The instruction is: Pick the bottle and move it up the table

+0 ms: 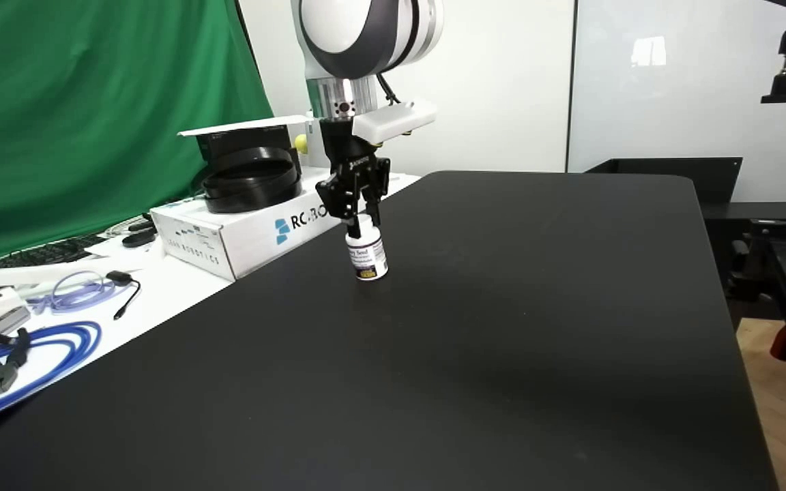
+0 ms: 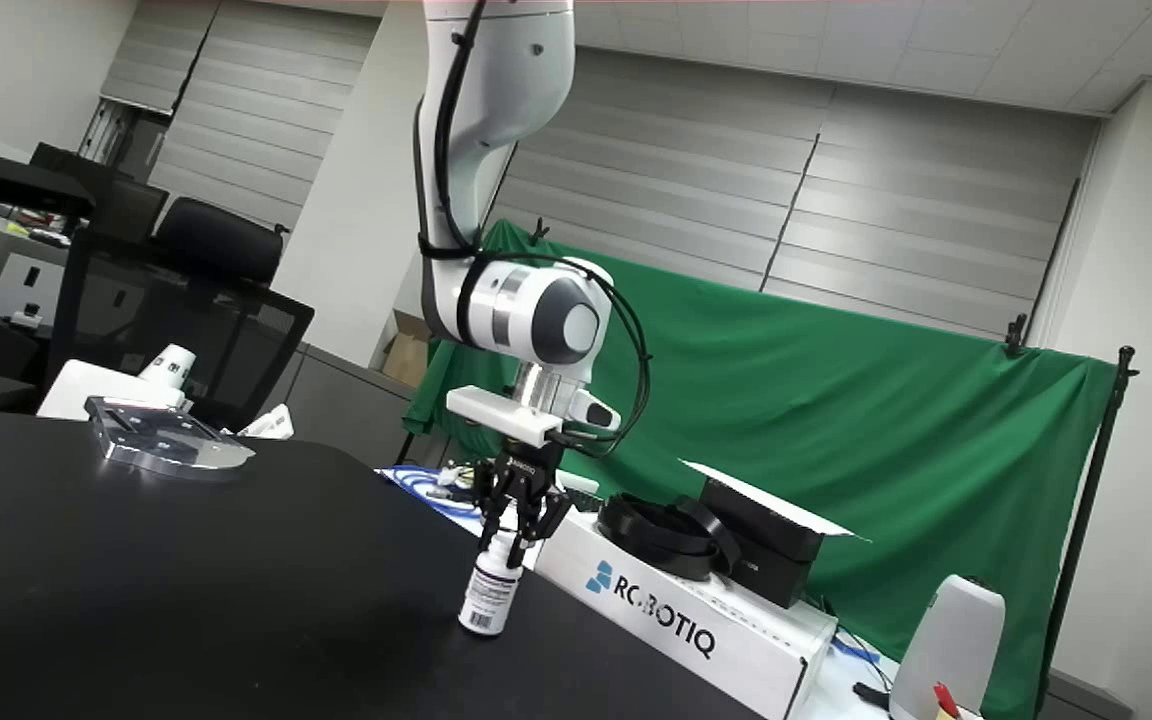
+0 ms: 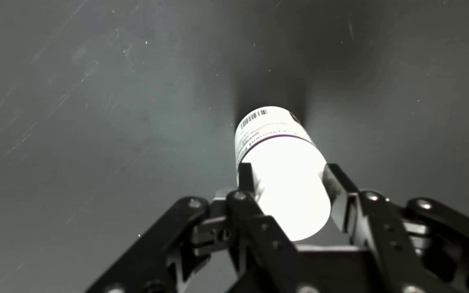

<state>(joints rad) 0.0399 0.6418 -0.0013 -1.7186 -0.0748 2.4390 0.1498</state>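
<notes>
standing roughly upright, the white bottle (image 1: 368,259) extends straight below the pincer (image 3: 289,176), long axis in line with it, upper end apparently gripped between the pads (image 3: 246,177); its base is on or just above the black surface (image 1: 502,327), near the white box (image 1: 253,240).

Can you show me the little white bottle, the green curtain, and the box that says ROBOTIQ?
White bottle (image 1: 368,255), in an exterior view: on its label.
Green curtain (image 2: 816,410), in an exterior view: middle of the cloth.
ROBOTIQ box (image 2: 671,622), in an exterior view: on its lettered side.
</notes>
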